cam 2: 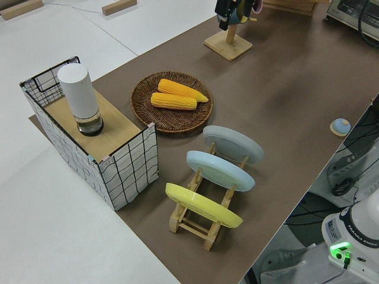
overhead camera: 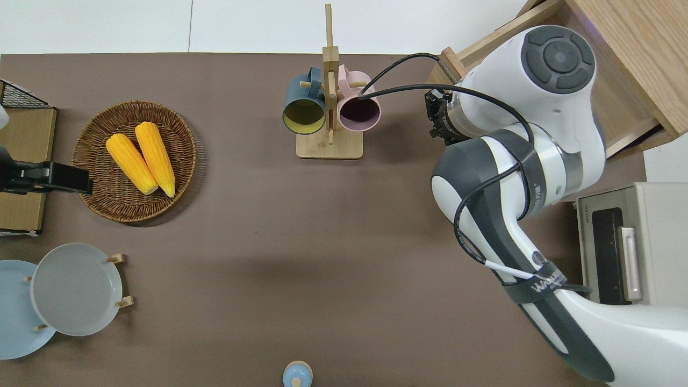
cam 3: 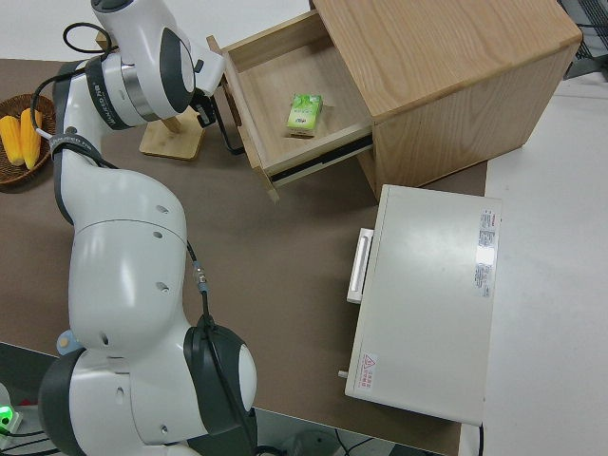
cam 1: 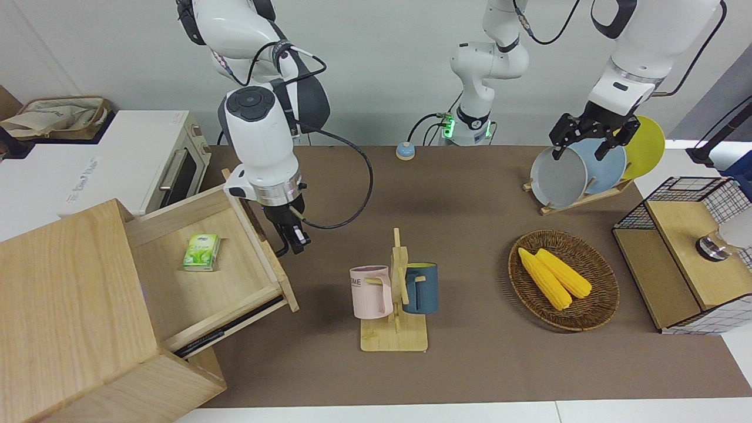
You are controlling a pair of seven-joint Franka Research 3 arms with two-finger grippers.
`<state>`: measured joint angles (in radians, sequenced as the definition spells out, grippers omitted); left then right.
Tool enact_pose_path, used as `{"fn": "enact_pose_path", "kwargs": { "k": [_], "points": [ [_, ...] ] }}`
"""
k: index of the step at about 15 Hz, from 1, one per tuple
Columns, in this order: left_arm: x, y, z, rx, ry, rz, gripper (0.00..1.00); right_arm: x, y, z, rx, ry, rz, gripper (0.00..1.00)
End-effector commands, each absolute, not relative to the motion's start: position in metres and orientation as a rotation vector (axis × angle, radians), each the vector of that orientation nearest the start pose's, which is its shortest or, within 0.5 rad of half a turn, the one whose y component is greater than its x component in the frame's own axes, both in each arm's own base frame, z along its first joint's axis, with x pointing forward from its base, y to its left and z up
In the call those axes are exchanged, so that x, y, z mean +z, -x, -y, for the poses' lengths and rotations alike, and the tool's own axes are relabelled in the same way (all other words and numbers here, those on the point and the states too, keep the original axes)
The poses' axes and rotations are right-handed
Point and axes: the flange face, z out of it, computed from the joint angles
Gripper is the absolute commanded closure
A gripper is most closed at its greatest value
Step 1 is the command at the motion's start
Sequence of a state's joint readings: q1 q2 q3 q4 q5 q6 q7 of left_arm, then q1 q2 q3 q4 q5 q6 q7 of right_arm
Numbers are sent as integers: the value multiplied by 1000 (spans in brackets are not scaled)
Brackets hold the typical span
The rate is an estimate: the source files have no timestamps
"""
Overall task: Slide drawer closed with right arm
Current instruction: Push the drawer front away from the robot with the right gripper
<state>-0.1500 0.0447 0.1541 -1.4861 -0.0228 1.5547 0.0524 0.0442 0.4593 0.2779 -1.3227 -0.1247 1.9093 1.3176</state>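
Observation:
The light-wood drawer [cam 1: 235, 282] stands partly open from the big pale cabinet [cam 1: 70, 282], with a green packet [cam 1: 201, 252] lying in it. Its black bar handle [cam 3: 231, 142] is on the front panel. My right gripper [cam 1: 292, 238] is low at the drawer's front, against the handle, with its fingers together and nothing between them. It also shows in the right side view [cam 3: 204, 109]. In the overhead view the right arm [overhead camera: 516, 140] hides most of the drawer. The left arm is parked, its gripper [cam 1: 593, 138] open.
A wooden mug rack [cam 1: 396, 294] with a pink and a blue mug stands close to the drawer's front, toward the table's middle. A white toaster oven [cam 1: 117, 158] sits beside the cabinet, nearer the robots. A basket of corn [cam 1: 564, 281], a plate rack [cam 1: 587, 170] and a mesh box [cam 1: 687, 252] are toward the left arm's end.

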Motion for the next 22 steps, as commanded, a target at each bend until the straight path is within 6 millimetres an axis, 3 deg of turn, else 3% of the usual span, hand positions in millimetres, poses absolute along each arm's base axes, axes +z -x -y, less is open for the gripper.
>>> {"fn": "enact_pose_path", "kwargs": {
  "k": [1, 9, 22],
  "points": [
    [641, -571, 2, -52, 3139, -88, 2, 489, -696, -146, -184, 2687, -1402, 1000],
    [641, -571, 2, -52, 3139, -88, 5, 488, -703, -104, -184, 2705, -1403, 1000],
    [641, -571, 2, -52, 3137, -88, 5, 490, -708, -14, -173, 2754, -1334, 1000]
  ]
}}
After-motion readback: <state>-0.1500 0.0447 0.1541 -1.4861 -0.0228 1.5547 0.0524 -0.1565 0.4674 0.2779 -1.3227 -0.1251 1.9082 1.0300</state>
